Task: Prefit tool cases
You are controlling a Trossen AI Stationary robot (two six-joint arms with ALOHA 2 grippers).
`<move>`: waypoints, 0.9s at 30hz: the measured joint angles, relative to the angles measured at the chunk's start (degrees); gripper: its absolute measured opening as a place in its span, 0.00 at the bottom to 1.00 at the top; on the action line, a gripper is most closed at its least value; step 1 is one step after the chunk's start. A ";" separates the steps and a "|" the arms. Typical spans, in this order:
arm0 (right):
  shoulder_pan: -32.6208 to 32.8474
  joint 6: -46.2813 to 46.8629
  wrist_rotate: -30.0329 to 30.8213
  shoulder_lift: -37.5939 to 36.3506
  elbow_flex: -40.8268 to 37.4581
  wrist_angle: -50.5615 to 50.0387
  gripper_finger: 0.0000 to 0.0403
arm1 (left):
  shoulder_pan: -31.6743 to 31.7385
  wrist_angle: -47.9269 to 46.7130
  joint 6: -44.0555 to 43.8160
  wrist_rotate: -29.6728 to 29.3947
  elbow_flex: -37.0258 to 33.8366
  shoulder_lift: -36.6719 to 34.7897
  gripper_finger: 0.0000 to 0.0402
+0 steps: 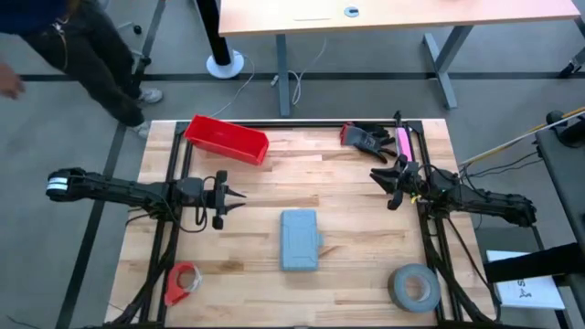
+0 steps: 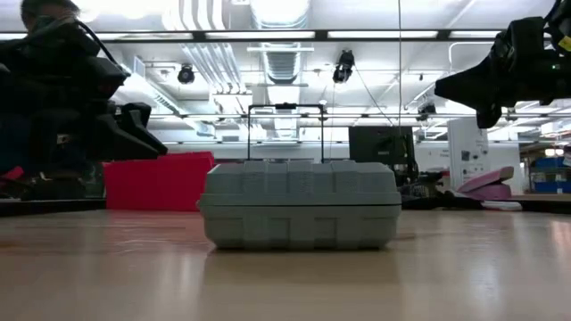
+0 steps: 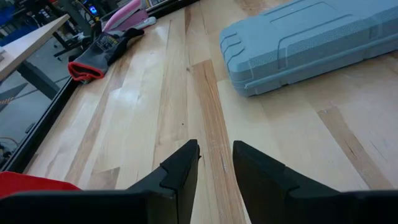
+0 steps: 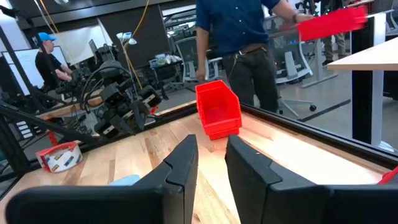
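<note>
Grey-blue flat plastic tool case (image 1: 299,240) lies closed between left gripper (image 1: 239,196) and right gripper (image 1: 376,174), both slightly parted, holding nothing.

Wooden table (image 1: 347,183), closed tool case (image 1: 299,240), red bin (image 1: 227,139), tape roll (image 1: 413,287), glove (image 1: 366,138)

Robotics lab: desks (image 1: 402,14), office chairs (image 4: 186,53).

A: Any wording you can read anywhere?

B: None. The paper sheet (image 1: 528,292) beside the worktop (image 1: 352,192) carries dark marks, too small to make out.

A: The red tape roll (image 4: 59,155)?

B: Printed, but unreadable.
</note>
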 joint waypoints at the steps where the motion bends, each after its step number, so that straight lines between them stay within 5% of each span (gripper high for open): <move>1: 0.01 0.00 0.00 0.00 -0.02 0.01 0.17 | 0.00 0.00 0.02 0.00 0.00 -0.02 0.27; 27: 0.01 0.00 -0.02 0.00 0.00 0.01 0.16 | 0.00 0.00 0.00 0.02 0.00 -0.02 0.27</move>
